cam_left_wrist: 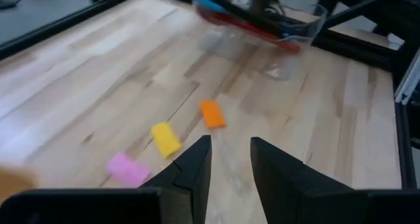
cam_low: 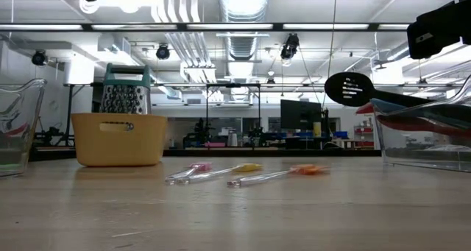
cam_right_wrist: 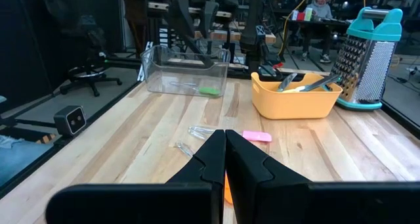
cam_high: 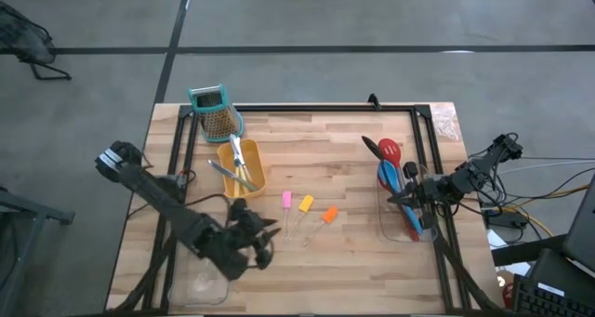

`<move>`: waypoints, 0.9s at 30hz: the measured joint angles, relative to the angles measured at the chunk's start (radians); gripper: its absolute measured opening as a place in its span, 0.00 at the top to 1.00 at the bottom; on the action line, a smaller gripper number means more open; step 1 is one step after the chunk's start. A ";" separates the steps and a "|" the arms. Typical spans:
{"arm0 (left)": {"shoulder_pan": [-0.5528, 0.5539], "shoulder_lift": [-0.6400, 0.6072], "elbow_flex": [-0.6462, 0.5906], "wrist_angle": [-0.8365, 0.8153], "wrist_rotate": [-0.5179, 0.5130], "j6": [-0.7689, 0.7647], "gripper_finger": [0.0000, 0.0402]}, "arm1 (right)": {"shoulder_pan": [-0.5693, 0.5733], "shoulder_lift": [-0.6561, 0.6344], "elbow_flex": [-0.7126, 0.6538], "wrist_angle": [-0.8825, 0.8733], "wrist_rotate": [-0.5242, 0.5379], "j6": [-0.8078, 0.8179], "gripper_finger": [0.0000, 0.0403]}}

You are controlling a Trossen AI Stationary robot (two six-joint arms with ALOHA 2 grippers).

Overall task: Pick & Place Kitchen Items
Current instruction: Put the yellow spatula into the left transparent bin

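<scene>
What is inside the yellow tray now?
The yellow tray holds a few small metal-bladed tools leaning together, tips above its rim. Its walls hide the bottom in the low view, so anything lying flat there cannot be seen.

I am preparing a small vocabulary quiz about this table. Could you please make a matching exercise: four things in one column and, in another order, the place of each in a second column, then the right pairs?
Things:
1. grater
2. red spoon
3. pink-tipped tool
4. small metal-bladed tools

Places:
A. inside the yellow tray
B. loose on the bare wood
C. in the clear tray on the right
D. upright behind the yellow tray

Pairs: 1-D, 2-C, 3-B, 4-A
</scene>
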 joint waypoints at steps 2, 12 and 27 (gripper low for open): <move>0.043 0.018 0.000 0.073 0.020 0.072 0.72 | 0.000 0.000 0.000 0.000 0.000 0.001 0.98; 0.221 0.141 -0.002 0.089 0.110 0.064 0.68 | 0.000 0.000 0.000 -0.001 0.000 0.000 0.98; 0.382 0.325 -0.002 0.034 0.138 -0.090 0.51 | 0.000 0.000 0.000 0.000 0.000 0.000 0.98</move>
